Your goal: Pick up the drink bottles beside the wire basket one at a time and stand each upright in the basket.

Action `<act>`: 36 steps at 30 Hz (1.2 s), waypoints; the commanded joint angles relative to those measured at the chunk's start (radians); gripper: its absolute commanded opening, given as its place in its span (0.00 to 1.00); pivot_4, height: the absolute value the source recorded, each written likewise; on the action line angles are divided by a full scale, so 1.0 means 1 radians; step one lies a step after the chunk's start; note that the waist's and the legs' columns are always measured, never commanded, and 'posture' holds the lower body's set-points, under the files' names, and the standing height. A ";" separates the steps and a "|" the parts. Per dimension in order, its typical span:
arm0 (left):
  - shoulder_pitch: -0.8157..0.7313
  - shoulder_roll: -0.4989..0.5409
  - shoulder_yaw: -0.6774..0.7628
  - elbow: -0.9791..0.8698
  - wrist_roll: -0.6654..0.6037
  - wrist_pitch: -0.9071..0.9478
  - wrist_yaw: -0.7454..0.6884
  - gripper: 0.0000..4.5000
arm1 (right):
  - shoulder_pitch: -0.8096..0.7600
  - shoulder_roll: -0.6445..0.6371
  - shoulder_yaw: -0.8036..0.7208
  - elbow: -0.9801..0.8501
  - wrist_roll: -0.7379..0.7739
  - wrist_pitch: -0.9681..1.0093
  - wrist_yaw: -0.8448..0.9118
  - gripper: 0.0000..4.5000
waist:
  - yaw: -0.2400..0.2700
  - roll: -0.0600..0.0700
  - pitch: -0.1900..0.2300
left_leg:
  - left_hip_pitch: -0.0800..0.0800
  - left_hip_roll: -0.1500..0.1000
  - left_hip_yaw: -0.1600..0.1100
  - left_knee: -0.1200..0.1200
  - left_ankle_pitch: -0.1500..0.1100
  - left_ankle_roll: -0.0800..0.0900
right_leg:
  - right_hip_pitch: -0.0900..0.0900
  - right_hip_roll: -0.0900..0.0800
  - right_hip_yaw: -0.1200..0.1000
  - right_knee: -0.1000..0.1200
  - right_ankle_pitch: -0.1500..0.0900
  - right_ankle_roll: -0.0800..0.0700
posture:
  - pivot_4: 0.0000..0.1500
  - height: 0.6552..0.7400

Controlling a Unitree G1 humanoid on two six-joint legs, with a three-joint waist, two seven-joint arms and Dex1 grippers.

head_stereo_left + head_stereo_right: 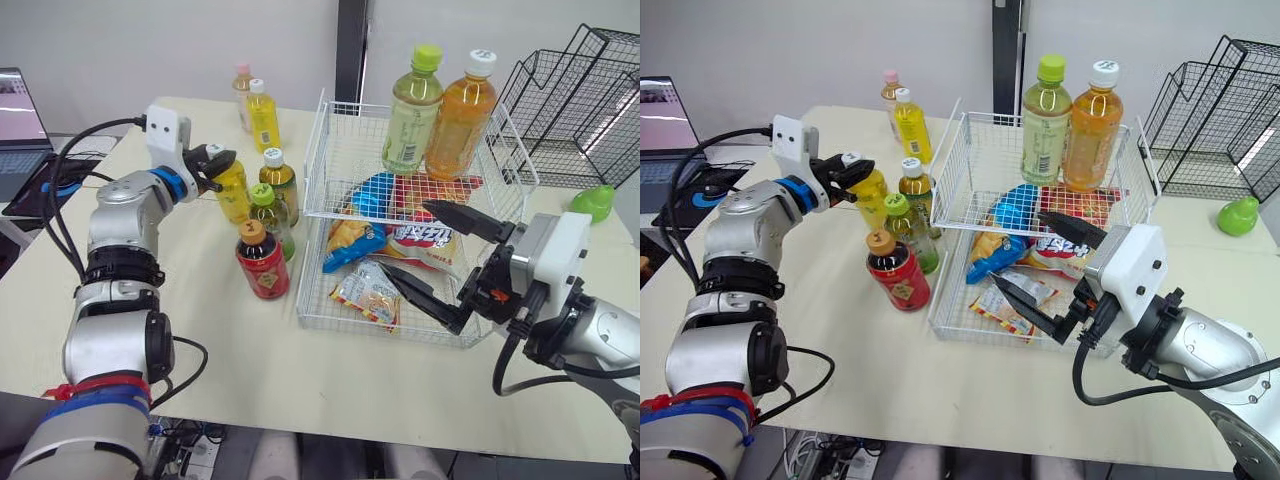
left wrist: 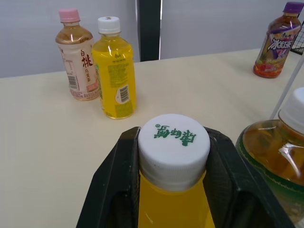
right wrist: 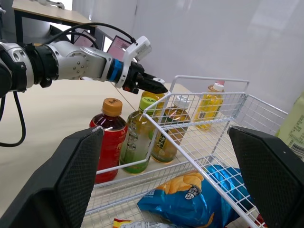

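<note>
Yellow, white-capped plastic bottle (image 1: pixel 233 192) stands beside the white wire basket (image 1: pixel 312 180), neck clamped by the left gripper (image 1: pixel 214 165); a tilted lift could topple the adjacent green-capped bottle (image 1: pixel 270 218); right gripper (image 1: pixel 407 238) gapes open.

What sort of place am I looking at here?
Probably an office or lab workspace: a plain table by a bare wall, an open laptop at one side, black wire racks.

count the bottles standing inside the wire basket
2: a green-capped bottle and a white-capped amber bottle, side by side at the wire basket's far end. Snack bags in front look too low to hide another.
</note>
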 commanded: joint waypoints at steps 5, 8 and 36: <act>0.015 0.093 0.031 -0.275 -0.045 0.107 -0.044 0.31 | 0.049 -0.049 -0.151 -0.005 0.050 -0.009 0.047 1.00 | 0.001 -0.001 0.000 | -0.001 0.000 0.000 0.000 0.000 0.000 | 0.000 0.000 0.000 0.000 0.000 0.000 | 1.00 0.50; 0.000 0.144 0.037 -0.326 -0.063 0.166 -0.084 0.31 | 0.058 -0.070 -0.209 -0.002 0.096 -0.009 0.053 1.00 | 0.001 -0.001 0.001 | -0.001 0.000 -0.001 0.000 0.000 0.000 | 0.000 0.000 0.000 -0.001 0.000 0.000 | 1.00 0.50; -0.842 -0.089 -0.138 0.250 -0.013 0.180 -0.468 0.31 | 0.331 -0.226 -0.755 0.108 0.235 0.055 0.245 1.00 | -0.025 -0.001 0.005 | -0.004 -0.001 -0.002 0.000 0.000 0.000 | -0.002 0.001 -0.001 -0.002 -0.001 0.002 | 1.00 0.50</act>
